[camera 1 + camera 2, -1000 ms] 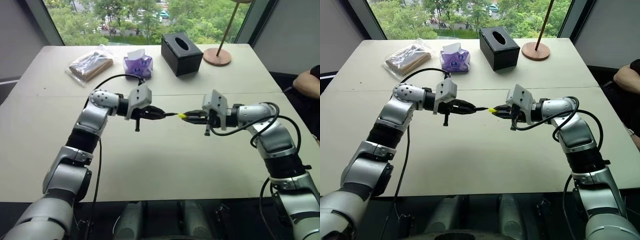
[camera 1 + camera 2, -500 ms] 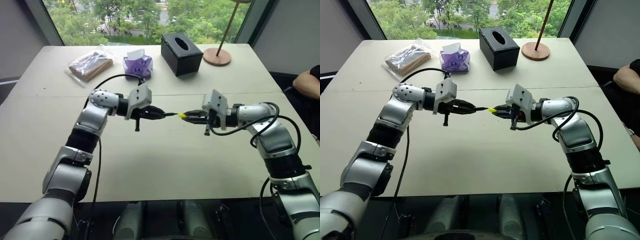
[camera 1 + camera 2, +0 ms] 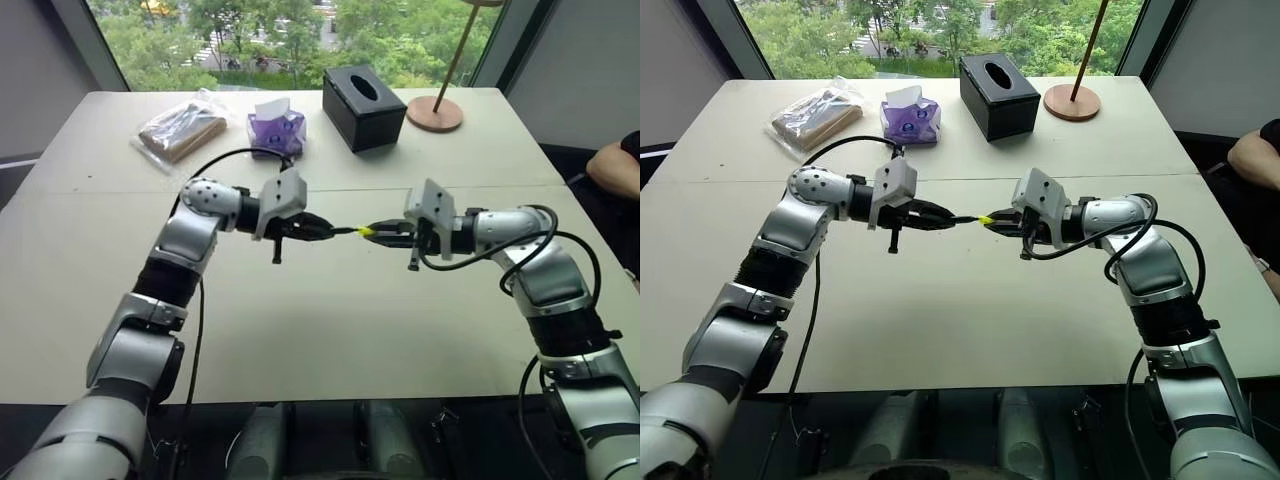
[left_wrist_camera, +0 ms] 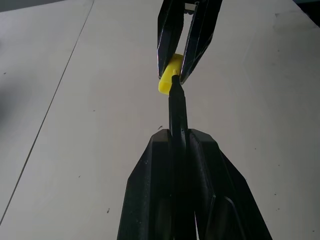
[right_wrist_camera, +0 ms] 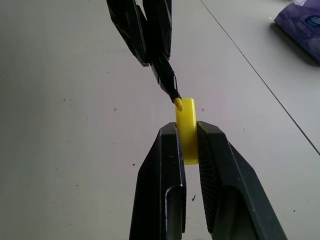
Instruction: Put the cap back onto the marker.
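Bright yellow little plastic cap (image 5: 187, 131) is pinched tight in the right gripper (image 3: 385, 233), held up over the pale table (image 3: 330, 320) near its middle. The left gripper (image 3: 318, 229) is clamped on the thin black stick-shaped marker (image 4: 177, 107), which points toward 3 o'clock in the head view. The marker's yellow-green tip sits right at the cap's open end, seemingly a bit off to one side, not inside yet. A black tissue box (image 3: 363, 106) sits at 12 o'clock.
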Robot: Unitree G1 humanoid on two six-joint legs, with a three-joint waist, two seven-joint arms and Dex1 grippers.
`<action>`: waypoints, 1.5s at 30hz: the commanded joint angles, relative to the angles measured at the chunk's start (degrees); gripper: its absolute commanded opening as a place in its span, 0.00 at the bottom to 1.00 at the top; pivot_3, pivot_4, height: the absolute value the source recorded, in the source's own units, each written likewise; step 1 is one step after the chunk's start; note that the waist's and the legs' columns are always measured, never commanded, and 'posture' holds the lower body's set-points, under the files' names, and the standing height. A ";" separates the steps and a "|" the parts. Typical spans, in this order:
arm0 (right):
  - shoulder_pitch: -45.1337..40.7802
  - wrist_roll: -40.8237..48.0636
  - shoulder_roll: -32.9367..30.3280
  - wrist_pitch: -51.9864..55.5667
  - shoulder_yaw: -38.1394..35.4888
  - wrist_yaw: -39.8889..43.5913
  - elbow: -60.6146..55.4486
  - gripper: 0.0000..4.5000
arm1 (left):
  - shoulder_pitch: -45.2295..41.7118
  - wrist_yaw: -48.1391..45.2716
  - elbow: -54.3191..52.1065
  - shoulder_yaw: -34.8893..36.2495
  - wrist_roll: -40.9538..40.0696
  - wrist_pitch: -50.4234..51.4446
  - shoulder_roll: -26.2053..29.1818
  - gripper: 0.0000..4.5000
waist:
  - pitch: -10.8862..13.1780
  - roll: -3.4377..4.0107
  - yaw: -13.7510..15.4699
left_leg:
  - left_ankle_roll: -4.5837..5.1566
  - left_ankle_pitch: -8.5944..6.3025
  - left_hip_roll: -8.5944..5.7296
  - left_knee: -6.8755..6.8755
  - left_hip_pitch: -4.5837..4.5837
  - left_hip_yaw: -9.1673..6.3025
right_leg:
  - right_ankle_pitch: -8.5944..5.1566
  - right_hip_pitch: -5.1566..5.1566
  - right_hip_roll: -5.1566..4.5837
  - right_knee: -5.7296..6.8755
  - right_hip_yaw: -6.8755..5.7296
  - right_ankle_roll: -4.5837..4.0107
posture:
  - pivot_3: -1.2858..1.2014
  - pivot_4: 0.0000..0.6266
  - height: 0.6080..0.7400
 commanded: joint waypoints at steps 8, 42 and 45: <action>-0.32 1.08 -0.74 -0.27 -1.27 -0.15 -2.48 0.01 | -2.08 0.95 1.26 1.75 -0.25 -1.49 0.60 0.00 | 0.00 0.00 0.00 | 0.00 0.00 0.00 -0.01 0.00 -0.01 | 0.00 0.00 0.00 0.00 0.00 -0.01 | 0.52 0.24 1.00; 0.41 -0.02 -1.19 -2.11 -0.49 0.07 -0.85 0.01 | -2.41 1.05 2.50 1.80 0.02 -2.84 1.80 0.00 | 0.00 -0.01 0.00 | 0.00 0.00 0.00 -0.01 0.00 0.00 | 0.00 0.00 0.00 0.00 0.00 0.00 | 0.52 0.24 1.00; -0.20 -0.25 -1.38 -2.60 -0.91 -0.20 0.04 0.01 | -2.19 0.54 2.61 1.86 0.08 -2.61 2.33 0.00 | 0.00 -0.01 0.00 | 0.00 0.00 0.00 -0.01 0.00 0.00 | 0.00 0.00 0.00 -0.01 0.00 0.00 | 0.52 0.24 1.00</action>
